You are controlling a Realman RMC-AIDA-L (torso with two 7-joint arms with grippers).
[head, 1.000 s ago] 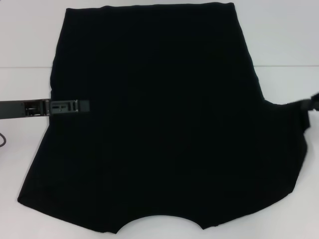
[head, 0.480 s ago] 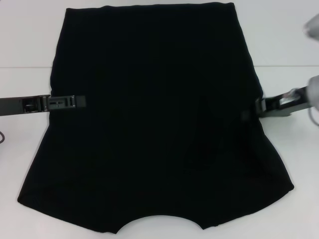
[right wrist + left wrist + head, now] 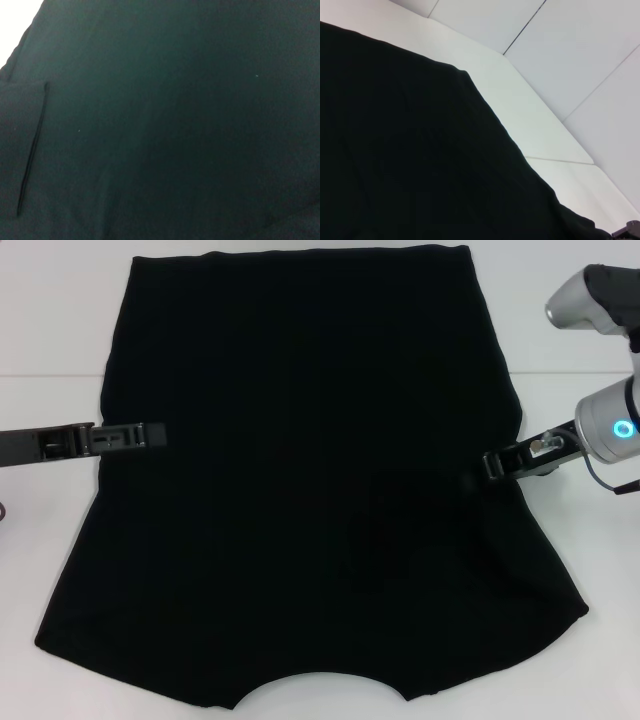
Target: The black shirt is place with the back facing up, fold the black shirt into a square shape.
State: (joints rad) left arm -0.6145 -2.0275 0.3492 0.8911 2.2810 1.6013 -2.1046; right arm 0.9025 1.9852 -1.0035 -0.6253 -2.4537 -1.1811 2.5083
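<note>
The black shirt (image 3: 300, 490) lay spread flat on the white table (image 3: 50, 320), its curved neckline at the edge nearest the robot and its straight hem at the far side. Both sleeves were turned in over the body, giving the cloth a shape that widened toward the neckline.

The left gripper (image 3: 150, 434) reached in from the side well above the table, its tip lying over the shirt's left edge about midway along. Whether its jaws were spread or pressed together could not be told, but they held no cloth.

The right gripper (image 3: 488, 464) sat at the opposite edge, roughly level with the left one, its tip against the fabric. A raised ripple of cloth (image 3: 415, 510) ran inward from there. The state of its jaws could not be told either.

The left wrist view showed the shirt's edge (image 3: 490, 117) running across the table. The right wrist view was filled with dark fabric and a thin seam line (image 3: 32, 150).
</note>
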